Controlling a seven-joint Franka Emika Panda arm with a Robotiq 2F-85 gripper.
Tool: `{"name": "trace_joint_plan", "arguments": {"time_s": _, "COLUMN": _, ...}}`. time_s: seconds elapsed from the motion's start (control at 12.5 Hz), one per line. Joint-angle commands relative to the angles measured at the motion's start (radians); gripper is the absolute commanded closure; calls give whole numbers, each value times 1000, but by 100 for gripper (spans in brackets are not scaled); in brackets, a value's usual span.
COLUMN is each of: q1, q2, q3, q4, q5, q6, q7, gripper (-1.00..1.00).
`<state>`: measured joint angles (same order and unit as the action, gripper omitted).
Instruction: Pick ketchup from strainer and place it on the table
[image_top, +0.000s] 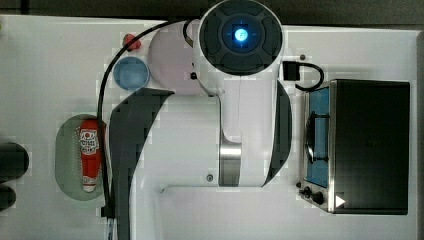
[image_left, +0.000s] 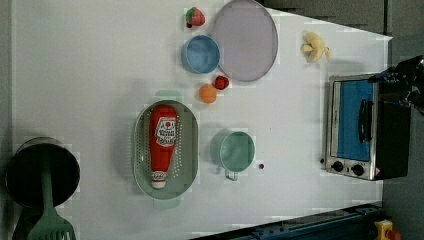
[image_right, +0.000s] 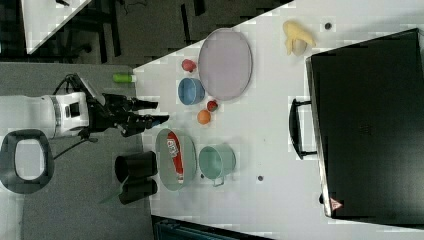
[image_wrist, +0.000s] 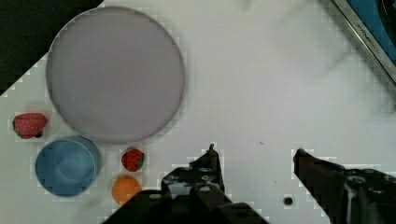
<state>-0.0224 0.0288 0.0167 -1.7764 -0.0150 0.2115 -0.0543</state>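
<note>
A: Where is the ketchup (image_left: 162, 145) sitting?
B: It is lying flat inside the strainer (image_left: 189, 145), cap toward the left view's bottom, just beside the green cup (image_left: 237, 151) on the counter (image_left: 75, 75).
A: And the tool (image_wrist: 254, 156)?
B: It is hanging above bare counter with fingers spread apart, gripping nothing.

The arm (image_top: 240, 100) hangs raised, fingers (image_wrist: 210, 163) spread, nothing between them.
</note>
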Motion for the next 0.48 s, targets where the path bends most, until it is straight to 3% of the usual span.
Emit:
{"name": "trace_joint_plan", "arguments": {"time_s": 0.08, "q1": -81, "q2": -198, "q3": 67, "q4": -40, "q5": 27, "q6": -136, "q7": 69, "gripper": -59}}
{"name": "trace_joint_plan", "arguments": {"time_s": 0.24, "q1": -77, "q2": -194, "q3": 88, "q4": -40, "q5": 28, "q6": -134, "q7": 69, "gripper": -100}}
{"name": "trace_joint_plan", "arguments": {"time_s": 0.48, "q1": -64, "q2": -177, "q3": 169, "q4": -40, "q5": 28, "q6": -117, "q7": 69, "gripper": -100}}
